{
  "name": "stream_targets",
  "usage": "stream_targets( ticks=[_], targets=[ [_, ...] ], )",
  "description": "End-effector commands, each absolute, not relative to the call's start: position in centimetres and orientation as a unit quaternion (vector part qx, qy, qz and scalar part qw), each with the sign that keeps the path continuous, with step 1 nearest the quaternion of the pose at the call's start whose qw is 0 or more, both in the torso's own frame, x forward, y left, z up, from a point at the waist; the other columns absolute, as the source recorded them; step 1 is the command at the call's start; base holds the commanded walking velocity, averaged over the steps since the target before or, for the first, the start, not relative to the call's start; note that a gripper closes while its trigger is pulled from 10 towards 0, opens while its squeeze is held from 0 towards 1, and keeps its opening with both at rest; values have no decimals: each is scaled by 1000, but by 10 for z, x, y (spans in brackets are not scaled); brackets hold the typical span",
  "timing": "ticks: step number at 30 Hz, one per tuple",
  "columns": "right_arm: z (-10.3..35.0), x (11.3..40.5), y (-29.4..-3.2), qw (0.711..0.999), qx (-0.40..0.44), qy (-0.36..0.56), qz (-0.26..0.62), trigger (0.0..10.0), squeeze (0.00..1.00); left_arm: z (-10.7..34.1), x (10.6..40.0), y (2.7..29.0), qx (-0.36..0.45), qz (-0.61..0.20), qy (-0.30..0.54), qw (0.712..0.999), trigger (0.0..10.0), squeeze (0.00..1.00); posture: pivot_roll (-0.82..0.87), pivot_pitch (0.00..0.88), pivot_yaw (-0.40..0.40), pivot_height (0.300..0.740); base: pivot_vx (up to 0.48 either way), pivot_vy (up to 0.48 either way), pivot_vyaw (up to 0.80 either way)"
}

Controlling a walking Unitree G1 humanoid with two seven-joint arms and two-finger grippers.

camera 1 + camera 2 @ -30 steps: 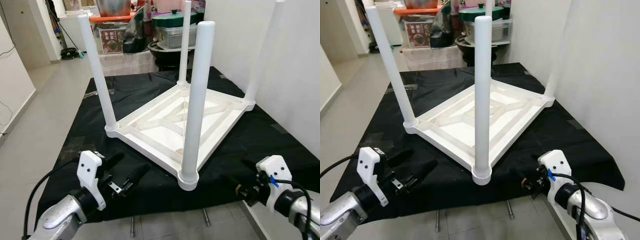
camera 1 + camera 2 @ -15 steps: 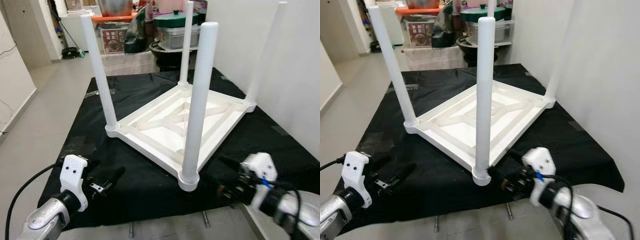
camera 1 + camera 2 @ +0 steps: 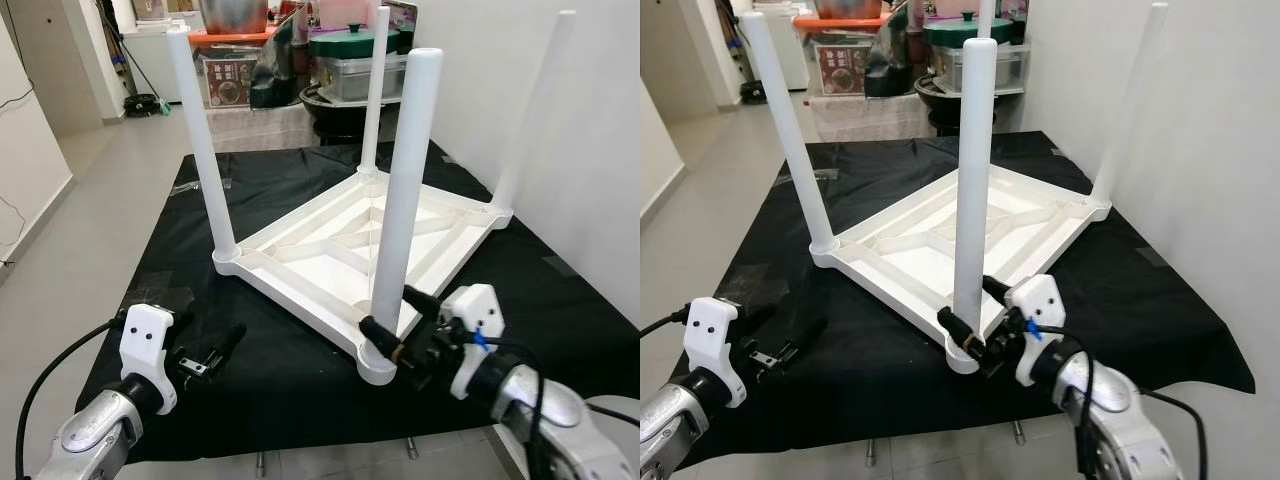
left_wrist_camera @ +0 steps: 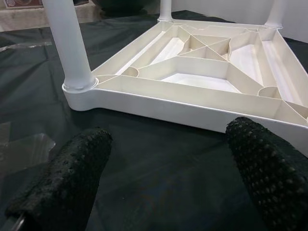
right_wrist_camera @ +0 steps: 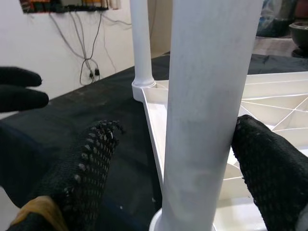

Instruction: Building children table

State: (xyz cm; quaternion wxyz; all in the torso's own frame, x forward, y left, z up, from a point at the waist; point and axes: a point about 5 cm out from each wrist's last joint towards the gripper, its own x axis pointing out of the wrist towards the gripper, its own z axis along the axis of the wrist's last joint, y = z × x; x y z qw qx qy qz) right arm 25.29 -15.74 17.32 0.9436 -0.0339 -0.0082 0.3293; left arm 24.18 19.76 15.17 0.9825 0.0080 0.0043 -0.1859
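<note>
The white children's table (image 3: 300,252) lies upside down on a black cloth (image 3: 180,230), its four white legs pointing up. The near leg (image 3: 405,180) stands at the front corner. My right gripper (image 3: 390,312) is open around the foot of that leg, one finger on each side. In the right wrist view the leg (image 5: 207,96) stands between the fingers (image 5: 82,178); one finger touches it and the other stands apart. My left gripper (image 3: 205,335) is open low over the cloth at the front left, pointing toward the table's left corner leg (image 4: 67,48).
A white wall (image 3: 600,120) runs close along the right side of the cloth. Boxes, pots and a green-lidded container (image 3: 350,45) crowd the back. Grey floor (image 3: 80,200) lies open on the left. The cloth's front edge (image 3: 300,445) is just below my grippers.
My right gripper has swung in from the front right to the near leg and now straddles its foot. The left gripper drew back toward the front left and now holds still.
</note>
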Motion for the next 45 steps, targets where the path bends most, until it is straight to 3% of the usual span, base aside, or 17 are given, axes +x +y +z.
stream_targets(
  ticks=[1,9,16,17,19,20,33,35,37,38,39,41,43,45],
  targets=[
    [171,253,-151,940,-30,-4,339,10000,0,150,244,198,10,-182,6,983,10000,0,27,0,-17,740,0,0,0],
    [165,269,-140,953,-36,-1,299,10000,0,152,249,193,7,-183,-2,983,10000,0,31,0,-15,740,0,0,0],
    [165,270,-124,947,-26,-5,319,10000,0,151,250,192,7,-183,-2,983,10000,0,34,0,-17,740,0,0,0],
    [163,274,-123,951,-33,-2,307,1451,0,151,250,191,7,-182,-2,983,10000,0,34,0,-21,740,0,0,0],
    [161,276,-123,954,-38,1,297,1451,0,151,250,191,8,-183,-2,983,10000,0,34,0,-21,740,0,0,0],
    [160,282,-128,963,-41,3,267,0,0,151,251,190,8,-183,-4,983,10000,0,38,0,-23,740,0,0,0],
    [143,284,-165,989,-47,43,136,0,0,150,255,188,10,-187,-4,982,10000,0,20,0,-10,740,0,0,0],
    [142,282,-194,992,-62,50,93,0,0,150,255,189,11,-188,-4,982,10000,0,18,0,-10,740,0,0,0],
    [142,281,-206,993,-69,50,78,0,0,150,255,189,11,-188,-4,982,10000,0,18,0,-10,740,0,0,0],
    [145,280,-226,993,-84,53,60,0,0,149,254,190,12,-187,-3,982,10000,0,16,0,-9,740,0,0,0],
    [145,280,-226,993,-84,53,60,0,0,149,254,190,12,-187,-3,982,10000,0,16,0,-9,740,0,0,0],
    [152,279,-255,992,-108,55,34,0,0,149,253,191,12,-186,-2,982,10000,0,15,0,-9,740,0,0,0],
    [156,279,-266,991,-119,54,22,0,0,148,253,191,12,-186,-1,983,10000,0,15,0,-9,740,0,0,0],
    [169,283,-296,987,-151,51,-22,0,0,148,254,189,12,-188,-2,982,10000,0,12,0,-7,740,0,0,0]
  ],
)
